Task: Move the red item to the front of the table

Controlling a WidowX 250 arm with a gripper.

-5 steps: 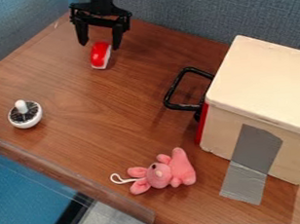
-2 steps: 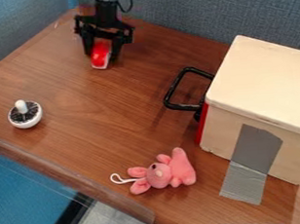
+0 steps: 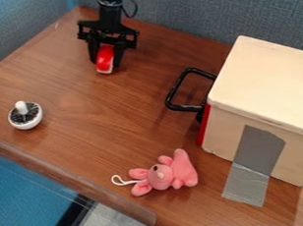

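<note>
At the upper left of the wooden table, near its back corner, the black gripper hangs low with a finger on each side of the red item. It is closed in on this small red piece with a white edge, whose lower end shows between the fingers. The red item's top end is partly hidden by the gripper.
A white and black round knob sits at the left, and a pink plush toy lies near the front edge. A wooden box with grey tape stands at the right; its black handle juts out leftward.
The gripper came down around the red item and its fingers drew together on it.
</note>
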